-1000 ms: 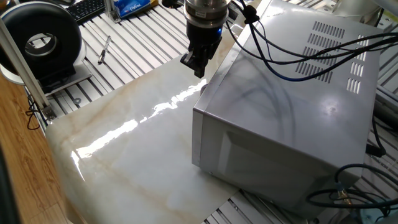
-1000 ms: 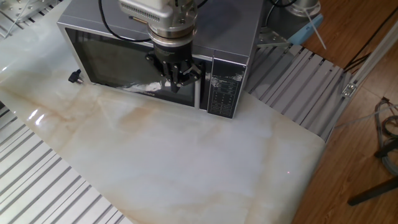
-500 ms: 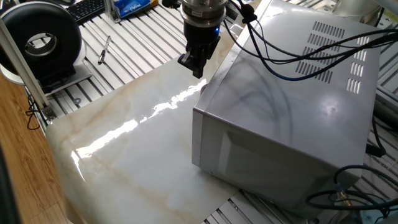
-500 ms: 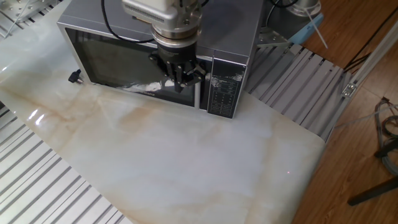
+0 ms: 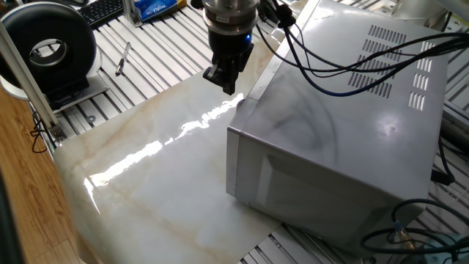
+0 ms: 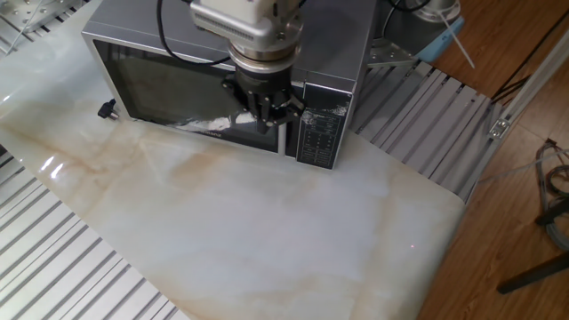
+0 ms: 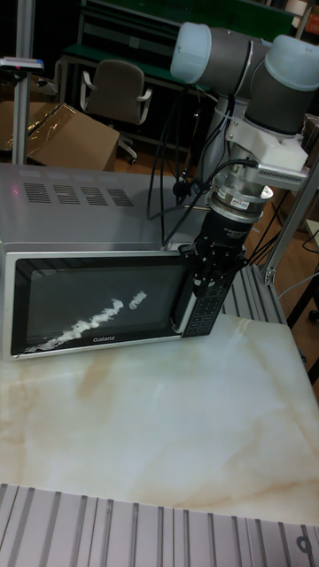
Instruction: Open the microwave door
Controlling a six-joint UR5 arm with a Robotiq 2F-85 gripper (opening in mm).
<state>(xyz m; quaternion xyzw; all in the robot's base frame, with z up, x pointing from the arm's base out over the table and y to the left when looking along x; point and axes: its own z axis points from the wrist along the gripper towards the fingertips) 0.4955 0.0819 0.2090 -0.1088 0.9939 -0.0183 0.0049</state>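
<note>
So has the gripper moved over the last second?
Yes. In the other fixed view the gripper has shifted right along the microwave door, toward the control panel.

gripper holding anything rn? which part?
Cannot tell. The gripper sits at the microwave door by its handle-side edge, next to the control panel, but no view shows whether the fingers have closed on the handle.
</note>
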